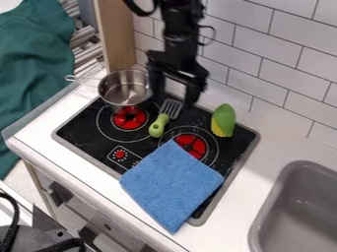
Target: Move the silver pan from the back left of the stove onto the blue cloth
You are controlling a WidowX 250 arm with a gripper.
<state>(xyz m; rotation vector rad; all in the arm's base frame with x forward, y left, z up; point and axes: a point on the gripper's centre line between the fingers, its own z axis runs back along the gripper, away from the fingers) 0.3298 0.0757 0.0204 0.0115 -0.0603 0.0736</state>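
Leftmost, the metal pot sits at the back of the stove, likely light, smooth and rigid; its thin handle suits a hold, though how firmly the handle is joined is hard to tell. Next, the blue cloth lies over the stove's front edge, soft and limp, easiest to pinch at a corner; it hides part of the right burner and whatever is beneath it. The spatula lies between the burners, its slotted head pointing back and its green handle forward. It looks light and stiff, and the thick handle should give a surer hold than the flat, perhaps slippery head. Just behind that head hangs the gripper, its fingers spread wide and holding nothing; how high their tips are above the stove is unclear. Farther right, the green-and-yellow toy seems light and firm, best held around its middle, but exactly what it represents is uncertain. Finally, the gray sink is cut off by the right edge.
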